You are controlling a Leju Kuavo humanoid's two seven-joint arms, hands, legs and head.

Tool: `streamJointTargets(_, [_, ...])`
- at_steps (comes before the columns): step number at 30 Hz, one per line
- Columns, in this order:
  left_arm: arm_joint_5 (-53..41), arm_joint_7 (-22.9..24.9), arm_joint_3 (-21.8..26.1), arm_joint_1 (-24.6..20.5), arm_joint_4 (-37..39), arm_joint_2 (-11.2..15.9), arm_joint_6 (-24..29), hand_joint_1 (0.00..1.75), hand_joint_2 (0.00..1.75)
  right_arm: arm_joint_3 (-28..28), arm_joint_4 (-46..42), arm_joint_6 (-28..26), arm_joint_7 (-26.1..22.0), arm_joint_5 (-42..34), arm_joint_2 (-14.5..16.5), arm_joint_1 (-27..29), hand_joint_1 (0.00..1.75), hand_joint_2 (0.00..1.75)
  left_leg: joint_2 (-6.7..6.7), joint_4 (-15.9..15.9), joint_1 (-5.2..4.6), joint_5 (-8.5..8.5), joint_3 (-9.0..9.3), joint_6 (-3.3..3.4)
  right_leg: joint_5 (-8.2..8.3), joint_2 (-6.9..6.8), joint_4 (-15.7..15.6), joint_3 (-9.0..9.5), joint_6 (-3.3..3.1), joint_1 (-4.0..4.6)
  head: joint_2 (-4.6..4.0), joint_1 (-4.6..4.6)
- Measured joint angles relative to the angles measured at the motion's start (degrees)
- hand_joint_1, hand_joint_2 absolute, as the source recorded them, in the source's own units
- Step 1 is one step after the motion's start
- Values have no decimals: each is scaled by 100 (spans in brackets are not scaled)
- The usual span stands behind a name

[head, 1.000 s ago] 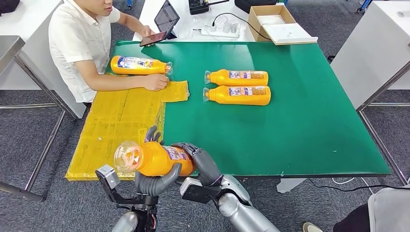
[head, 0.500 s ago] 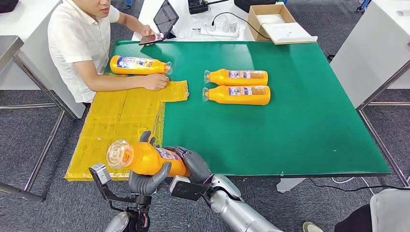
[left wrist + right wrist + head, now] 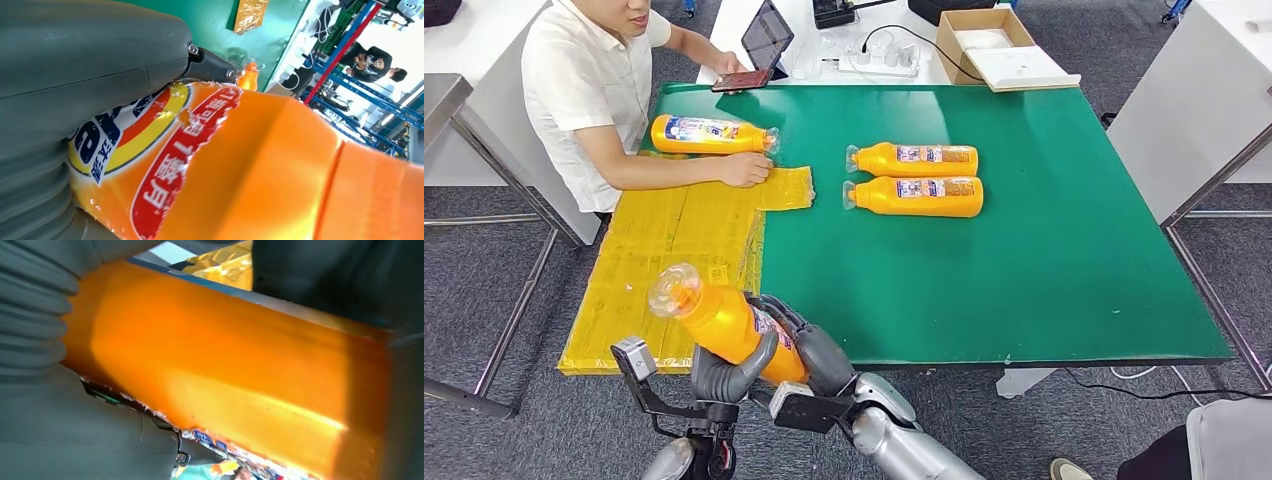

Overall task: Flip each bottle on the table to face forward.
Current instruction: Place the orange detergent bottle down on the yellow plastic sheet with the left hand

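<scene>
Both hands grip one orange bottle [image 3: 729,325] just off the green desk [image 3: 1044,250] at its 7 o'clock corner: the left hand [image 3: 724,375] cups it from below, the right hand [image 3: 809,355] wraps its base end. Its long axis is tilted, clear cap toward 10 o'clock and raised, base toward 4 o'clock. To turn it well, I judge one hand should hold firm while the other rolls the label upward, then lay it parallel to the two bottles [image 3: 914,178] lying at 12 o'clock, caps at 9 o'clock.
</scene>
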Motion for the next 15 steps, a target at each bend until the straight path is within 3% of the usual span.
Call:
streamJointTargets(4, [-345,4,-1,-57,6,46,312,175,175,-20,-256,-111,-267,-280,-84,271,0,0,-6,0,-1,0,-1,0,-1,-2,-2,1,0,-1,0,2])
streamJointTargets(7, [-969,36,-5,-159,66,190,696,175,175,-132,-748,-112,-326,-696,-238,772,0,0,-11,0,-1,-1,-3,0,-2,-3,-1,2,-1,-1,0,1])
streamJointTargets(15, [-3149,-146,222,-424,173,601,1480,175,175,-512,-2147,-168,-330,-951,-1021,1887,0,0,-12,0,-1,-4,-11,1,-2,-4,-1,-3,0,-2,0,1])
